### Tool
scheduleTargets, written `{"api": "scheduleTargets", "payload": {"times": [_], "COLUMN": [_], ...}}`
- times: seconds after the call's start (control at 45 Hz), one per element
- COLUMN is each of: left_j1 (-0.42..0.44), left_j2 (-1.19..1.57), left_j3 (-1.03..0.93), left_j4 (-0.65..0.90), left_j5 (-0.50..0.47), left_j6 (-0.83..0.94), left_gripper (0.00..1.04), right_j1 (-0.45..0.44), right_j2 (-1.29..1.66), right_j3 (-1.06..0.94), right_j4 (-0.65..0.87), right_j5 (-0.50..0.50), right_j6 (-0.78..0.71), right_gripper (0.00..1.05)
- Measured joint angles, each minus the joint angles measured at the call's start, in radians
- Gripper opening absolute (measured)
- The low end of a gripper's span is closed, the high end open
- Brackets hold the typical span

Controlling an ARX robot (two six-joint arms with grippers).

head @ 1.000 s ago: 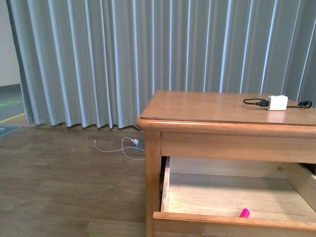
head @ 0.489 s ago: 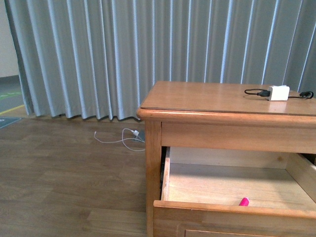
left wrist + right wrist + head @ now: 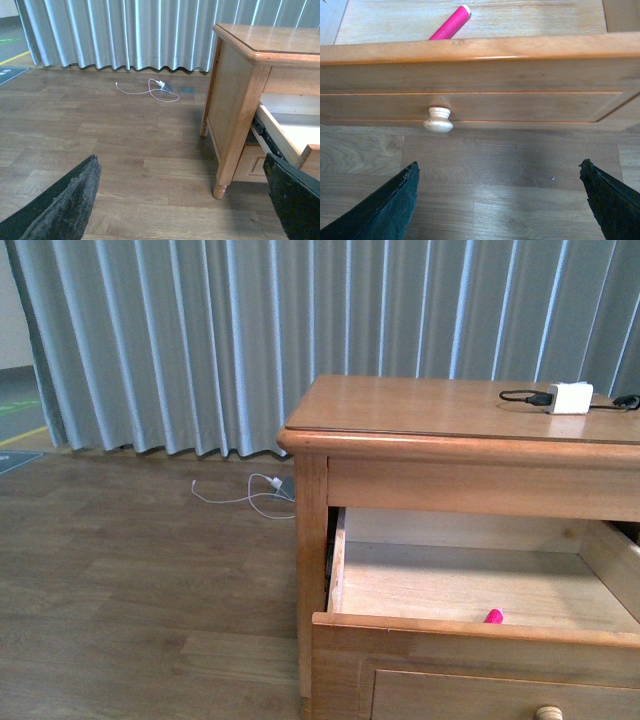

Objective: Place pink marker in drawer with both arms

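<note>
In the front view the drawer [image 3: 470,625] of the honey-coloured wooden cabinet [image 3: 312,570] stands pulled out, its pale bare-wood floor in the light, and the pink marker [image 3: 493,616] lies inside it just behind the front panel, only its tip showing over the panel's top edge; neither arm is in view here. On the tabletop [image 3: 420,408] a white charger block [image 3: 570,398] with a black cable [image 3: 522,395] sits near the far right corner, and a white cable [image 3: 245,496] lies on the wooden floor [image 3: 130,590] before the grey curtain [image 3: 250,330]. In the left wrist view the left hand [image 3: 175,200] is spread wide and holds nothing, above bare floor beside the cabinet's leg [image 3: 220,187]. In the right wrist view the right hand [image 3: 500,200] is likewise wide open and empty, in front of the drawer's recessed front, apart from its round pale knob [image 3: 438,120]; the marker rests slantwise on the drawer floor behind the panel.
</note>
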Motion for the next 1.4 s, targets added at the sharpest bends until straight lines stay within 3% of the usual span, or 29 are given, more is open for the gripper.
{"api": "scheduleTargets", "payload": {"times": [0.467,0.778,1.4], "left_j1": [0.000,0.000,0.000], "left_j2": [0.000,0.000,0.000], "left_j3": [0.000,0.000,0.000], "left_j4": [0.000,0.000,0.000], "left_j5": [0.000,0.000,0.000], "left_j6": [0.000,0.000,0.000], "left_gripper": [0.99,0.99,0.99], "right_j1": [0.080,0.087,0.091], "right_j2": [0.377,0.647,0.938], "right_j3": [0.244,0.471,0.744], "right_j4": [0.126,0.338,0.549], "right_j5": [0.113,0.177,0.265], "right_j6": [-0.030,0.011,-0.026], "right_gripper": [0.96,0.96,0.96]}}
